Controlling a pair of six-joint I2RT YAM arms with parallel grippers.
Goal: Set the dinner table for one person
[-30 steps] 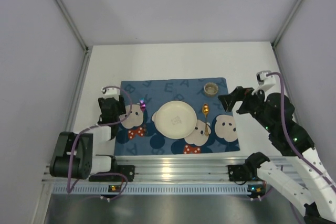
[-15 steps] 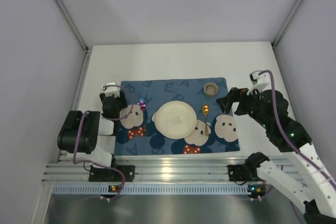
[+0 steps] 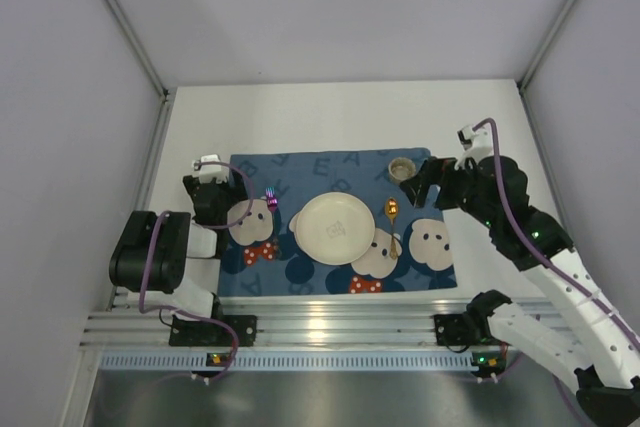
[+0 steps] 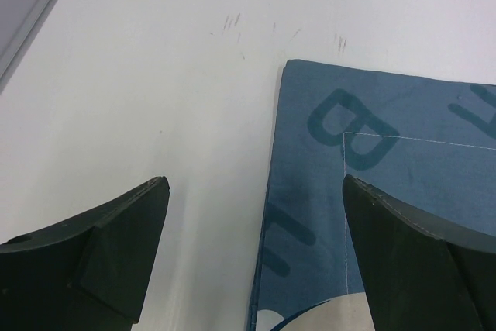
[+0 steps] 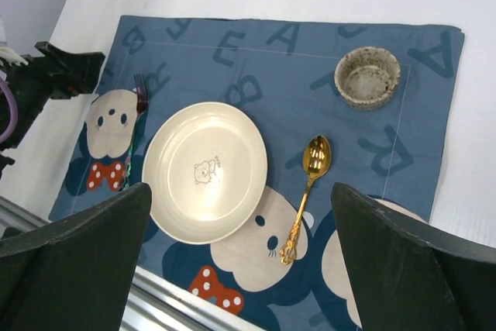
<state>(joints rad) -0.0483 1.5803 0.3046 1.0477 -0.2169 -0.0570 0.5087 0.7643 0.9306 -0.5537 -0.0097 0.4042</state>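
"White and matte, the dinner table point(image 3: 330, 117) filled the middle of the overhead view, with grey walls on three sides. What lay on it?"

"A blue placemat point(image 3: 300, 172) sat at centre frame. A cream plate point(image 3: 333, 227) was in its middle, with an iridescent fork point(image 3: 270, 200) to the plate's left and a gold spoon point(image 3: 392, 222) to its right. A small speckled bowl point(image 3: 402, 168) stood at the mat's upper right corner."

"And the claws?"

"Both stood apart and held nothing. The left gripper point(image 4: 254, 184) hung low over the mat's upper left corner, one finger above bare table, the other above cloth. The right gripper point(image 5: 240, 187) looked down on the whole setting from the right of the frame."

"Which step was it, then?"

"I judged the setting nearly complete, since every piece seemed placed. What remained looked like tidying the mat's left edge, or backing away."

"And the next move?"

"If the left claw was to square the mat, it called for a careful descent onto the cloth edge without nudging the fork nearby."
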